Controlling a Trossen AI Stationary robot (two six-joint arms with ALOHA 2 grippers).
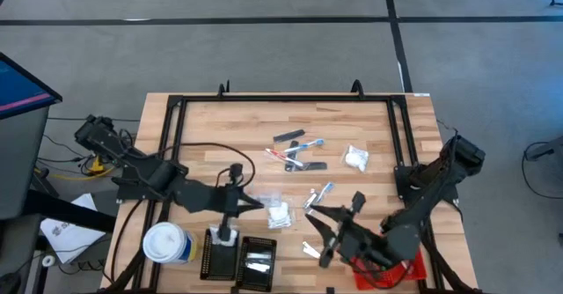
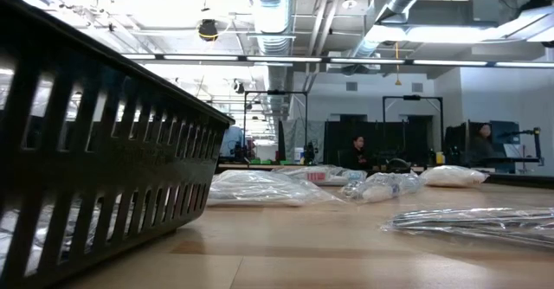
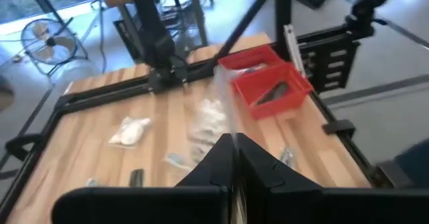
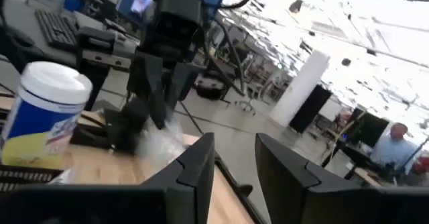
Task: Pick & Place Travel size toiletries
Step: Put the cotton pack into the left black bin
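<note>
The travel size toiletries (image 1: 303,153) lie scattered over the middle of the wooden table (image 1: 369,122), centre of the high view: thin sticks and a dark bar in one cluster, a white puffy packet (image 1: 355,159) to their right, another packet (image 1: 277,213) lower down near the centre. They lie loose because they are waiting to be sorted; the bins sit at the lower edge of the frame, where each arm can reach one. Two black trays (image 1: 239,260) are at lower centre, one with a clear packet inside, and a red tray (image 1: 400,272) is at lower right. A white-topped canister (image 1: 167,244) stands at lower left.

The left gripper (image 1: 230,232) hovers high up, just beyond the far edge of the black trays, its fingers pressed together. A clear film strip (image 3: 224,106) rises from between them in the left wrist view, so it seems clamped on a thin clear packet, probably carried to the tray for dropping, though the film is too blurred to be sure.

The right gripper (image 1: 327,232) hangs at lower centre-right, between the loose items and the red tray. Its fingers stand slightly apart with nothing between them in the right wrist view, likely ready for another pick.
</note>
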